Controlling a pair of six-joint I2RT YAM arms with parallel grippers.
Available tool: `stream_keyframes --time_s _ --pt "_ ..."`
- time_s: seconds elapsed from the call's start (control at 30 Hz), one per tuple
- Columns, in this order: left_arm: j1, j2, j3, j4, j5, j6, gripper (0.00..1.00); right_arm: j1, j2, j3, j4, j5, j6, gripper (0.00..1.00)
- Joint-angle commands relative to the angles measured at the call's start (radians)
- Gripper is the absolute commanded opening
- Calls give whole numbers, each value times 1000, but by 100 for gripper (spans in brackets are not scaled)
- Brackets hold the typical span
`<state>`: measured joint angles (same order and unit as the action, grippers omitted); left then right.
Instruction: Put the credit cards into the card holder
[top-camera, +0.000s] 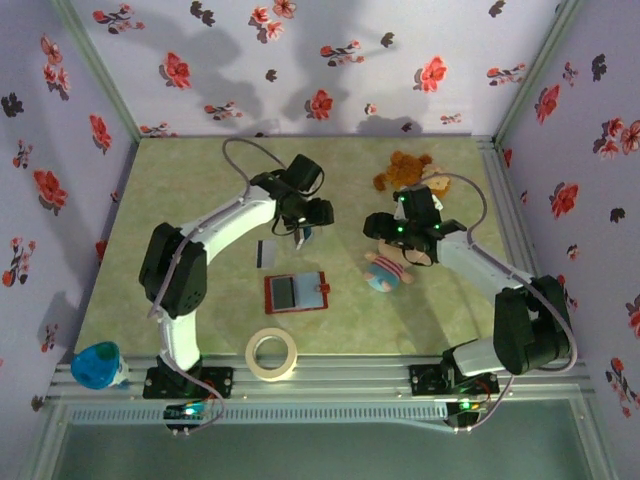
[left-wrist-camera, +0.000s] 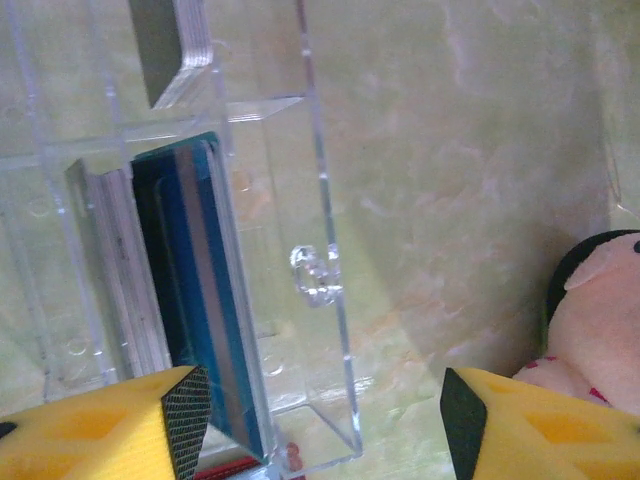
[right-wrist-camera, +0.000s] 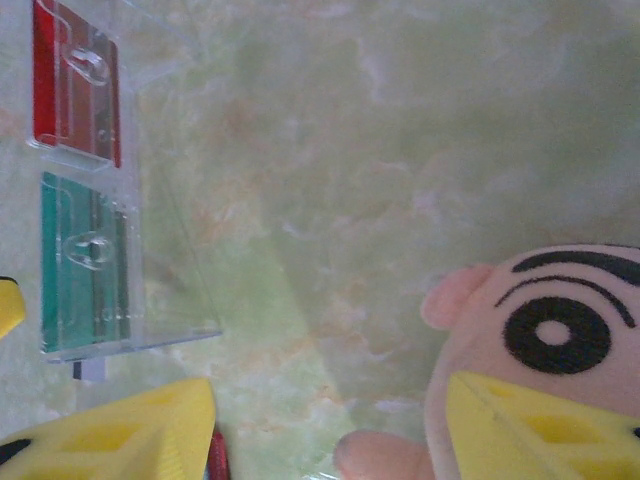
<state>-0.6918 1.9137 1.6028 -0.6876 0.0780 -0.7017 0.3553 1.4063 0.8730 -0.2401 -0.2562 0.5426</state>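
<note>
Because the thin teal and dark grey plastic credit cards (left-wrist-camera: 195, 300) stand on edge in the clear plastic slotted stand (left-wrist-camera: 320, 200), you can only take one from above, by its upper edge. That is probably why your left gripper (left-wrist-camera: 320, 400) hangs over the stand's near corner. Its yellow fingers (left-wrist-camera: 100, 430) are spread wide, one by the card stack and the other out over bare table, and they have hold of nothing.

Seen from overhead, what looks like a flat grey card (top-camera: 267, 252) lies loose on the pale green marbled table (top-camera: 180, 200), left of the stand and just behind the small red folding card holder (top-camera: 295, 293). The card holder lies opened flat toward the arm bases, its grey-teal inside facing up. Laid that way, its pockets can be reached from above. I can't tell whether any card is in it yet.

Your right gripper (right-wrist-camera: 325, 400) is also well open and empty. One of its fingers (right-wrist-camera: 530, 430) overlaps the face of the pink striped plush doll (right-wrist-camera: 540, 320). Whether it touches the doll I cannot tell, so mind that side when you move.

My reading is that you are at the pick: centre the left jaws on one card edge, not on the stand wall. The stand looks light and could tip or slide if a finger catches it. The right arm is not yet well placed to steady the card holder.
</note>
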Motion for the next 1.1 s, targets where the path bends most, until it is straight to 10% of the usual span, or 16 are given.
stream_keyframes --time_s 0.0,1.07 --pt "-9 39 36 -42 -8 -20 65 -18 -17 -25 1 -40 -32 63" --pt "-12 34 44 -105 57 44 18 -33 63 -66 65 -156 -56 64"
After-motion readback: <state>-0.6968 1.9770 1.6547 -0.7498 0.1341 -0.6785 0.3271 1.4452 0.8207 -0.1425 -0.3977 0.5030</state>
